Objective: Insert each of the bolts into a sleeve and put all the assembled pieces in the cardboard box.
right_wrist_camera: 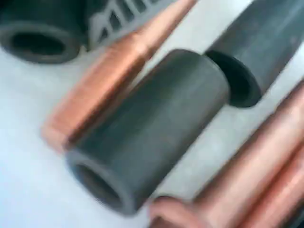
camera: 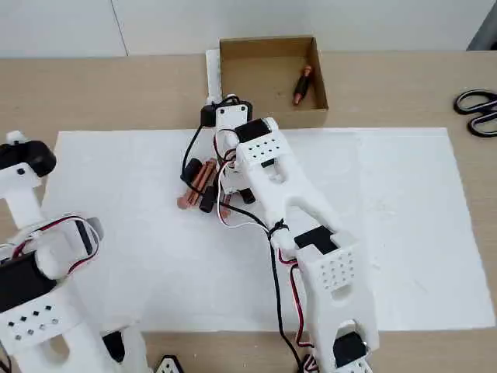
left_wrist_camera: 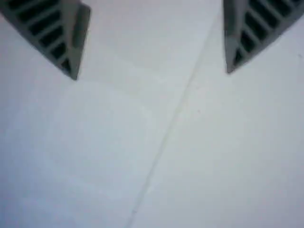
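Box [camera: 250, 78]: it sits at the far side of the surface [camera: 93, 93], just past the edge of the white sheet [camera: 388, 217].
Done piece [camera: 301, 84]: one bolt inside a black sleeve lies in the box, close to its right wall.
Pile [camera: 200, 185]: loose copper bolts and black sleeves lie together on the sheet, near the box and a bit to its left.
Bolts [right_wrist_camera: 107, 78]: up close, one copper bolt lies along the side of a sleeve and touches it. More bolts lie side by side next to them.
Sleeves [right_wrist_camera: 152, 128]: one black sleeve lies on its side with its open hole showing. Two more sleeves lie just beside it.
Right end effector [camera: 222, 186]: it hangs low right over the pile. You cannot tell if it is apart or together.
Left end effector [left_wrist_camera: 152, 57]: its two tips are wide apart and hold nothing. Under them is bare white sheet with a thin line across it.
Left arm [camera: 39, 264]: it is at the near left corner, well apart from the pile and the box.
Scissors [camera: 477, 111]: they lie at the far right edge of the surface, off the sheet.
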You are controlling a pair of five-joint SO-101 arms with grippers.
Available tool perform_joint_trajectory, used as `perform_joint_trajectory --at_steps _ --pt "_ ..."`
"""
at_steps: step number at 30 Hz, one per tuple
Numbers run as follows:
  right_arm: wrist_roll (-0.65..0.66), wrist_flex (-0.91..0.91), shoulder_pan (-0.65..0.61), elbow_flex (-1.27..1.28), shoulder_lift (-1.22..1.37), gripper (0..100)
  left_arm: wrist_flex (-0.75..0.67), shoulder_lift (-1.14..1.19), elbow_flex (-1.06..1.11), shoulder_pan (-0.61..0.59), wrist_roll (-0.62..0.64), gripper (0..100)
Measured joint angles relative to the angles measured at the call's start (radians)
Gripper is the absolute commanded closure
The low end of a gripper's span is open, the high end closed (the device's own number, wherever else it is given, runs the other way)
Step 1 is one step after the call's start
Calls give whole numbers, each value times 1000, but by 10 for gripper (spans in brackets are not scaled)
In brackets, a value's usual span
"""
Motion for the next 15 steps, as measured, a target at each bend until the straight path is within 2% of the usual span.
perform_joint_trajectory --at_steps 1,6,15 --pt "0 0 5 0 0 996 0 0 0 0 0 811" --pt "0 26 20 -26 -5 996 0 0 0 0 0 811" --pt "0 181 46 -132 -124 995 0 0 0 0 0 811"
